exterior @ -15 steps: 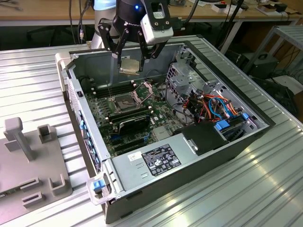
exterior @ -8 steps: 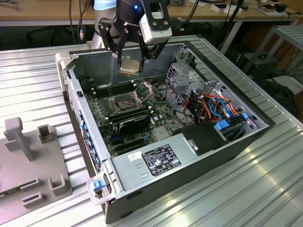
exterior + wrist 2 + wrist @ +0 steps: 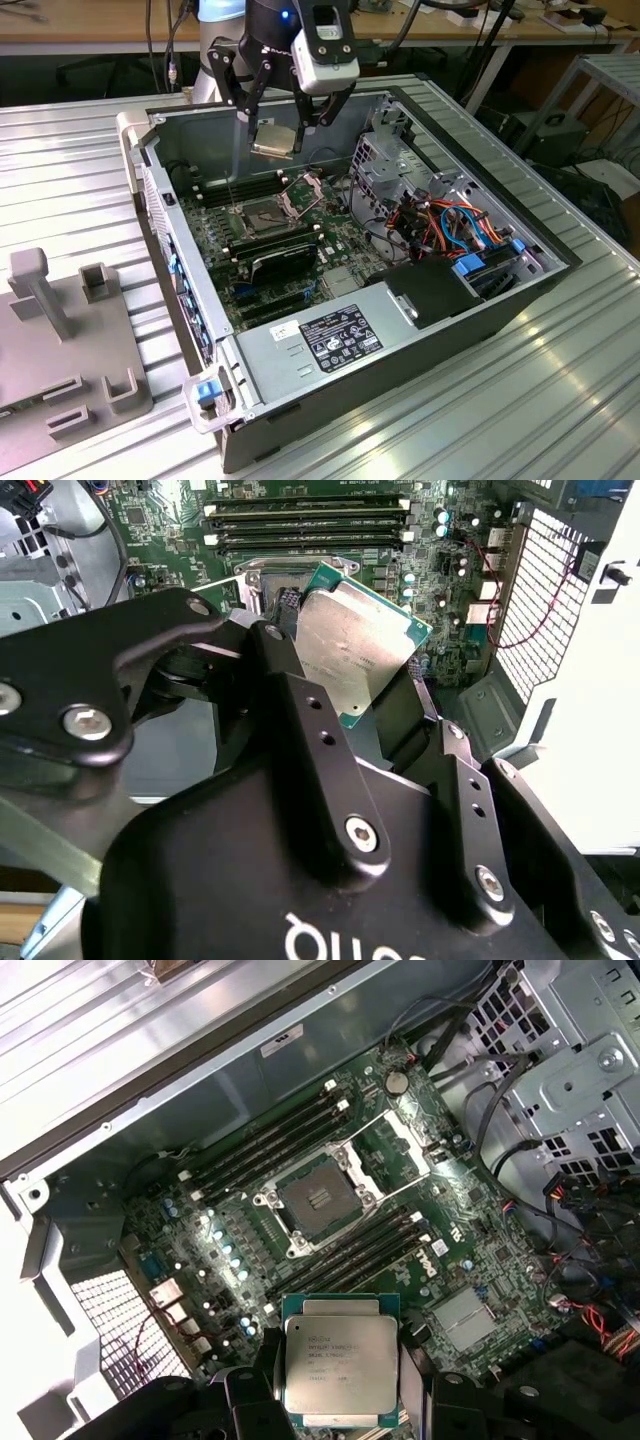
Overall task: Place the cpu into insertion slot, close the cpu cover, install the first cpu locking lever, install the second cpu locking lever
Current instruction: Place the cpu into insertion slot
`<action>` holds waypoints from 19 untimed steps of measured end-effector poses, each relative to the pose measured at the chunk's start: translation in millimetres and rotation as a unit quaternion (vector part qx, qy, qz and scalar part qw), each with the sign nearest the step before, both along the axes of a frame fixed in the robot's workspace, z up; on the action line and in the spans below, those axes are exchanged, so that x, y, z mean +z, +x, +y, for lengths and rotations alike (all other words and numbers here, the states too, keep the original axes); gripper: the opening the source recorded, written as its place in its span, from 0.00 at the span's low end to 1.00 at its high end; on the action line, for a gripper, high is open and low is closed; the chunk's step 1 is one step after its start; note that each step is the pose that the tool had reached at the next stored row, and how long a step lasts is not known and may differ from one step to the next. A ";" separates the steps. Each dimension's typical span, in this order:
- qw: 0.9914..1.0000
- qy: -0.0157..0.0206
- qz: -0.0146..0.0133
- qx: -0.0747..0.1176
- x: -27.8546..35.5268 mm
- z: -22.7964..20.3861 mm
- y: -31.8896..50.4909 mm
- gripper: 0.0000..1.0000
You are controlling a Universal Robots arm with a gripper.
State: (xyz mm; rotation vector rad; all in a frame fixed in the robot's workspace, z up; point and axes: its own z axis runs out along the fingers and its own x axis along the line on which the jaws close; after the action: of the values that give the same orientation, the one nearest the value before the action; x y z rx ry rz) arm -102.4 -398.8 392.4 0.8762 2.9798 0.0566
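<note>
Nearest the lens in the second wrist view: black gripper (image 3: 350, 670), 1 unit, 2 fingers (image 3: 285, 645). Fingers closed to chip width, pinching the cpu (image 3: 365, 645) by two opposite edges. Metal top of the chip faces the cameras in both wrist views.

Exterior view: gripper (image 3: 274, 132) in upper centre of frame, above the open computer case (image 3: 420, 330). cpu (image 3: 275, 138) held tilted, in the air, clear of the board.

Insertion slot (image 3: 265, 213): 1, near frame centre, below the chip and toward the exterior view's left of it. Socket is bare, nothing seated in it. Seen in the first wrist view with the slot (image 3: 318, 1198) well apart from the held cpu (image 3: 340, 1365).

cpu cover (image 3: 302, 188): 1, swung up off the socket, standing at its right edge in the exterior view.

Memory slot banks (image 3: 275, 1145): 2, one on either side of the socket.

Grey fixture tray (image 3: 60, 330): 1, at the exterior view's left, outside the case.
</note>
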 end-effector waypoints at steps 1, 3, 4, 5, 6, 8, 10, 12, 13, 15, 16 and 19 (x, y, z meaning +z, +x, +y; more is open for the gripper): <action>1.000 0.000 0.000 -0.002 0.0 0.0 0.0 0.55; 1.000 0.000 0.000 -0.005 -0.1 0.0 0.0 0.55; 1.000 0.000 0.000 -0.007 -0.2 0.0 0.0 0.55; 1.000 0.000 0.000 -0.009 -0.2 0.0 0.0 0.55; 1.000 0.000 0.000 -0.011 -0.2 0.0 0.0 0.55; 1.000 0.000 0.000 -0.014 -0.2 0.1 0.0 0.55; 1.000 -0.001 0.000 -0.017 -0.3 0.0 0.0 0.55; 1.000 -0.001 0.000 -0.020 -0.3 0.1 0.0 0.55; 1.000 -0.001 0.000 -0.023 -0.3 0.1 0.0 0.55; 1.000 -0.001 0.000 -0.027 -0.4 0.1 0.0 0.55; 1.000 -0.001 0.000 -0.028 -0.4 0.0 0.0 0.55; 0.999 -0.001 0.000 -0.032 -0.4 0.1 0.0 0.55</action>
State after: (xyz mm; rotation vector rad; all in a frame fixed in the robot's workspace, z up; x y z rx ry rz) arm -102.4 -398.7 392.0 0.9700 2.9489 0.0518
